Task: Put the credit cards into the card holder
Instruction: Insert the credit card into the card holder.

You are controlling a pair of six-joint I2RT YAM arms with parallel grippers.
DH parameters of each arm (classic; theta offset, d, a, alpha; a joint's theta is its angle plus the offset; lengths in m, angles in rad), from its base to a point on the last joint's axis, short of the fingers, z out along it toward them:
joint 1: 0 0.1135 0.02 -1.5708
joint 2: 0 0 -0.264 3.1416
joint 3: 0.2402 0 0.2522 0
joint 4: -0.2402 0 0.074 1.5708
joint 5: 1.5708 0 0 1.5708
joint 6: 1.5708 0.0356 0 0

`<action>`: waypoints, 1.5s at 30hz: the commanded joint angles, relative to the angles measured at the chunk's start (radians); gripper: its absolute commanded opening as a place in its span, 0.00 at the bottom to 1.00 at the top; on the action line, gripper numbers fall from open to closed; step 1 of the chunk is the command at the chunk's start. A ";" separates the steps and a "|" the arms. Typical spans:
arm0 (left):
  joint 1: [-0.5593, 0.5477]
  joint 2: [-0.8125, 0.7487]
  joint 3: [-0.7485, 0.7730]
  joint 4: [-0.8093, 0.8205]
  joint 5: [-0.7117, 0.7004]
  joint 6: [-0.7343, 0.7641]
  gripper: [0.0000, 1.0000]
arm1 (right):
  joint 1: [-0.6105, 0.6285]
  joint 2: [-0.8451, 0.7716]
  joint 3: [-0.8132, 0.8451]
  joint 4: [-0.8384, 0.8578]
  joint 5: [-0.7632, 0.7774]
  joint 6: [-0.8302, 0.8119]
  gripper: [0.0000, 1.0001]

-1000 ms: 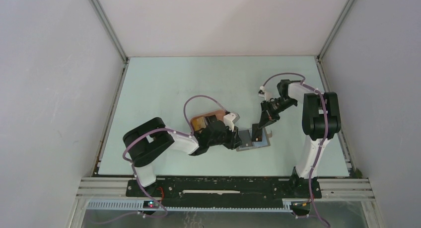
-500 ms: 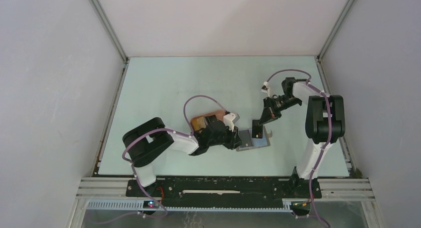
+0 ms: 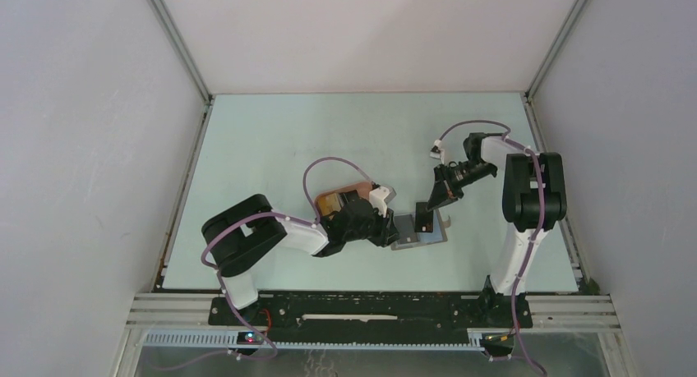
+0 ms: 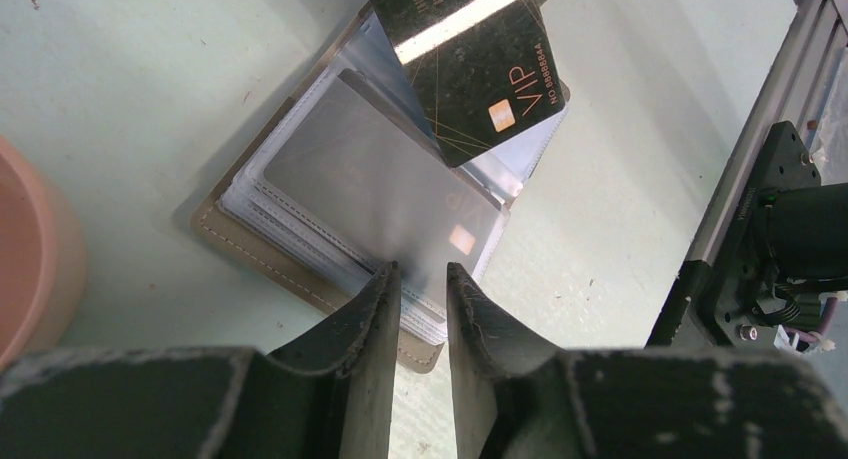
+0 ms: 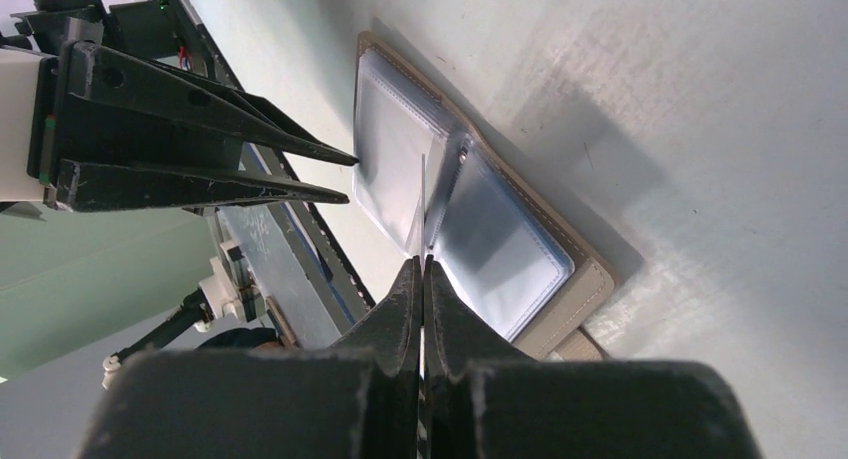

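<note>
One: Only the right arm (image 3: 526, 196) has shifted since a second ago. Its pincer has risen slightly. Left arm (image 3: 271, 233) sits as it did.

Two: What does the right pincer (image 5: 421, 264) have?

One: Its fingers are pressed flat together on a dark card (image 4: 470, 69) with a silver stripe across it and "VIP" printed near one corner. From the right wrist the card shows edge-on, as a thin line.

Two: Where is that card against the card holder (image 4: 260, 257)?

One: Holder lies open on the counter (image 3: 271, 147), clear sleeves (image 4: 380, 169) facing up. Card stands tilted over it, lowest corner above the top sleeve, close to the fold. Whether that corner is inside a pocket, I cannot tell.

Two: Left pincer (image 4: 422, 274)?

One: Narrow gap between the fingers, nothing clamped in it. Tips sit at the holder's edge on the tray side. Whether they press on the sleeves, I cannot tell.

Two: And the tray?

One: Peach tray (image 3: 353, 188), near the holder but not touching it.
</note>
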 commanded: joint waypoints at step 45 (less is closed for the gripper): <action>-0.002 -0.017 0.025 -0.058 -0.019 0.018 0.31 | 0.087 0.084 -0.003 -0.032 0.095 0.118 0.00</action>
